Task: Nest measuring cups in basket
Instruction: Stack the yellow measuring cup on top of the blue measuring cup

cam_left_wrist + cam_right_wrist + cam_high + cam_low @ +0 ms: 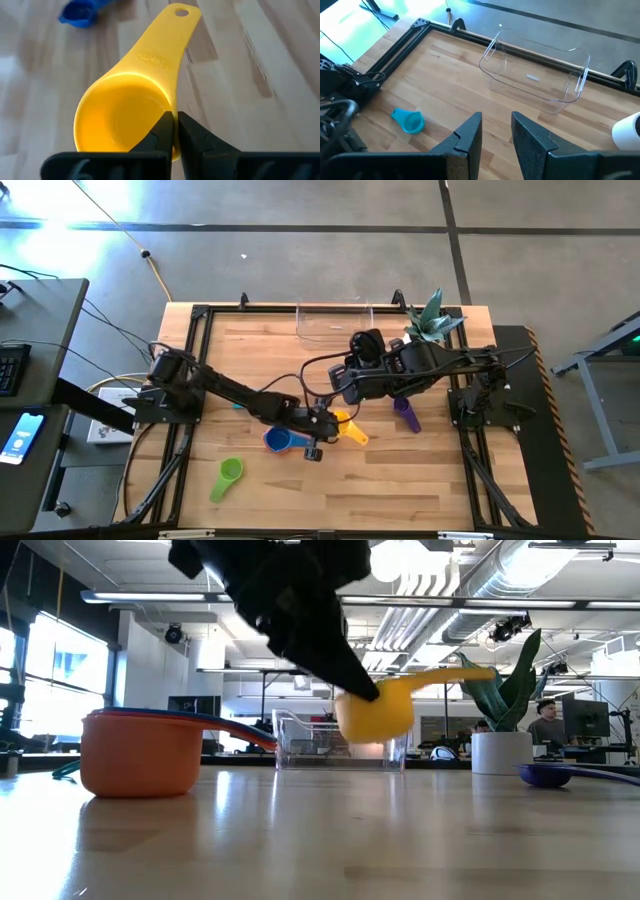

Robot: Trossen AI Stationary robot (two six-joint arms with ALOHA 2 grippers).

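Note:
A yellow measuring cup point(120, 115) hangs above the table's middle, with my left gripper point(175, 126) shut on it. It also shows in the high view point(352, 431) and the low view point(375, 712). My right gripper point(496, 131) hovers high over the middle, open and empty. Near the yellow cup, a blue cup point(277, 441) sits nested in an orange one point(140, 755) on the wood. Green point(228, 476), purple point(406, 413) and teal point(409, 121) cups lie singly on the table. The clear basket point(535, 77) stands at the far edge. My left gripper pinches the yellow cup's bowl wall at the rim point(174, 116), beside the root of the handle. One finger point(159, 134) is inside the bowl and one point(196, 136) outside. The fingers slant down from the table's left. The cup hangs clear of the table, its handle point(450, 675) pointing away, slightly raised.
A white pot with a green plant point(432, 320) stands at the far right corner, beside the basket. A black frame point(200, 315) borders the wooden top. Bare wood lies along the near edge and between the cups and the basket.

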